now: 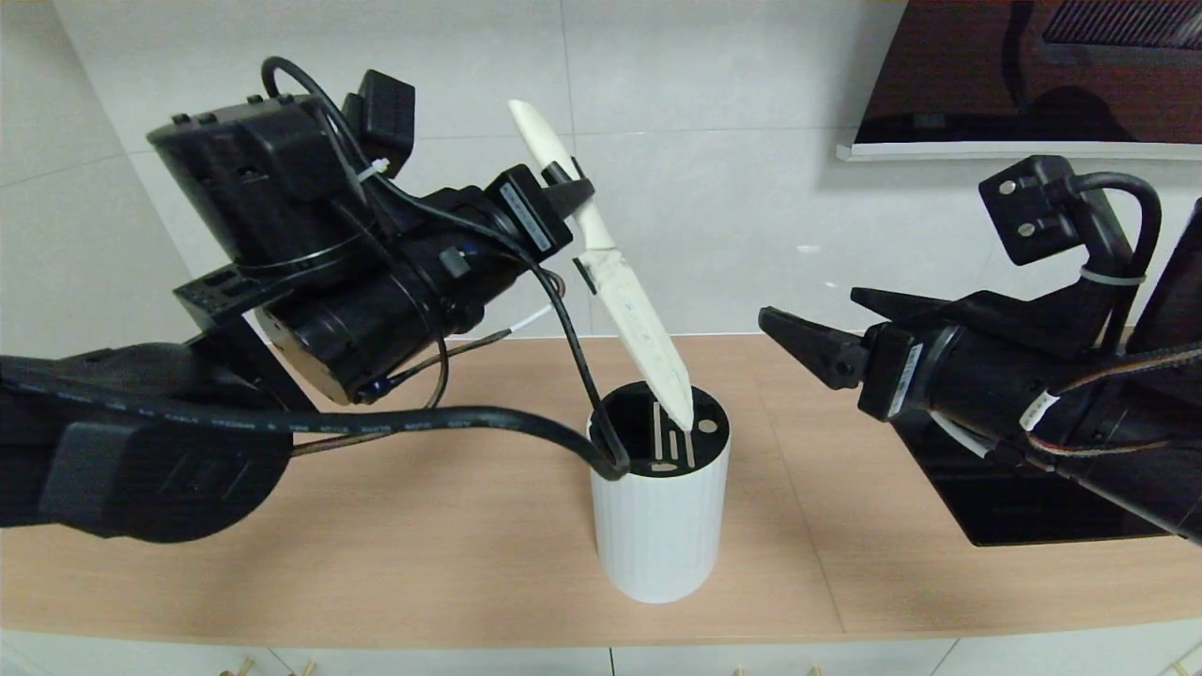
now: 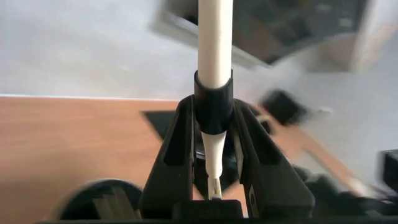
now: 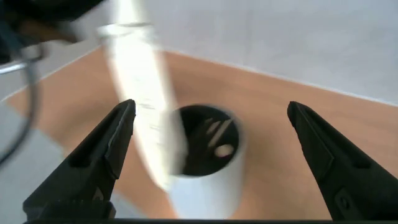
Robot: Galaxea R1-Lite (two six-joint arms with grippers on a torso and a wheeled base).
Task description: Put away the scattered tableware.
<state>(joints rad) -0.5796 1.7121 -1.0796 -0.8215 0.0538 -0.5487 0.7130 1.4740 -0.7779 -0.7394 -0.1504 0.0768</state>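
Observation:
A white knife [image 1: 627, 302] hangs tilted in my left gripper [image 1: 577, 230], which is shut on its handle above the counter. Its blade tip hangs in the air near the slotted black top of a white cylindrical holder [image 1: 662, 526] standing near the counter's front edge. In the left wrist view the knife's handle [image 2: 214, 43] runs between my fingers [image 2: 177, 155], with the holder's top [image 2: 102, 199] beside them. My right gripper [image 1: 826, 329] is open, level with the blade and to the right of the holder. The right wrist view shows the knife [image 3: 140, 87] and the holder [image 3: 208, 155] between its spread fingers [image 3: 102, 155].
The wooden counter [image 1: 376, 526] runs left to right against a white tiled wall. A black cooktop [image 1: 1024, 507] is set into it at the right, under my right arm. A dark hood [image 1: 1024, 75] hangs at the upper right. A black cable [image 1: 582, 376] loops over the holder's rim.

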